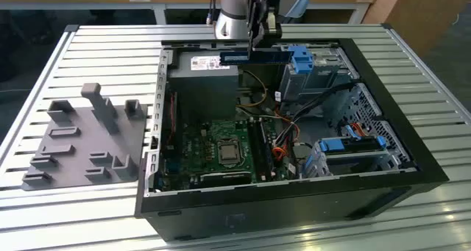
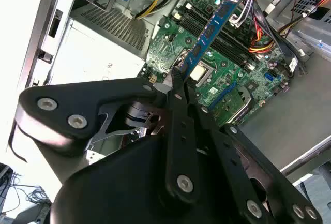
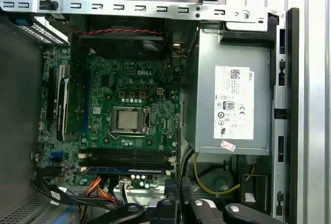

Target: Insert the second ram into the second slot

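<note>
Slatted aluminium tabling is carrying everything I am watching: one open computer case (image 1: 383, 124) in the middle of the exterior view, and one grey fixture tray (image 1: 81, 146) at the exterior view's left.

At the top centre of that frame the gripper (image 1: 255, 48) is hanging over the far end of the case, and I am seeing one memory stick in it, the second ram (image 1: 239, 57). The stick is lying level. Its long axis is running across the frame from left to right, with a flat face turned toward the camera. It is sitting mostly to the right of the single power supply (image 1: 206, 80). It is well apart from the bank of dark memory slots (image 1: 259, 146) in the lower middle of the case. I cannot count those slots apart.

In the second wrist view the jaws are pinching the stick's flat faces, closed to the board's thickness. The stick's blue length is pointing away from the fingertips (image 2: 176, 81), out over the green motherboard (image 2: 238, 79) and past its one processor socket (image 2: 199, 71).

Two blue drive brackets are showing in the exterior view, one at the upper right (image 1: 301, 55) and one at the lower right (image 1: 353, 143).
</note>
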Controlling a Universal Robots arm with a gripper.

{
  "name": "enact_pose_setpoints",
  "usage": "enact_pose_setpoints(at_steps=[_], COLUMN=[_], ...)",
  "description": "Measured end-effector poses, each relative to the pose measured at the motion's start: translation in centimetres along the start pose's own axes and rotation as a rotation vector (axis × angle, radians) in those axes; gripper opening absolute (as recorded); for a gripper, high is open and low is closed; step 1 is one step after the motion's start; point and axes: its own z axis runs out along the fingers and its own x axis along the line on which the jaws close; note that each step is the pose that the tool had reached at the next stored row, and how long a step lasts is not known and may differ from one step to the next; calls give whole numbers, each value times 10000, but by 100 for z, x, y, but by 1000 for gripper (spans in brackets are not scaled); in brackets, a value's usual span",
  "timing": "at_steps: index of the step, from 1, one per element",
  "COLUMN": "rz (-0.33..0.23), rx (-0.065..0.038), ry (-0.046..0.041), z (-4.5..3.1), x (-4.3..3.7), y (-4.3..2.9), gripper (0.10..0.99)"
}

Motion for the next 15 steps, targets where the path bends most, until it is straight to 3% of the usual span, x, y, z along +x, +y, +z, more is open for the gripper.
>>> enact_pose_setpoints(at_steps=[8,15], rz=[-1,1], rx=[0,0], ry=[5,23], z=[0,-2], x=[28,160], y=[0,4], gripper=[141,141])
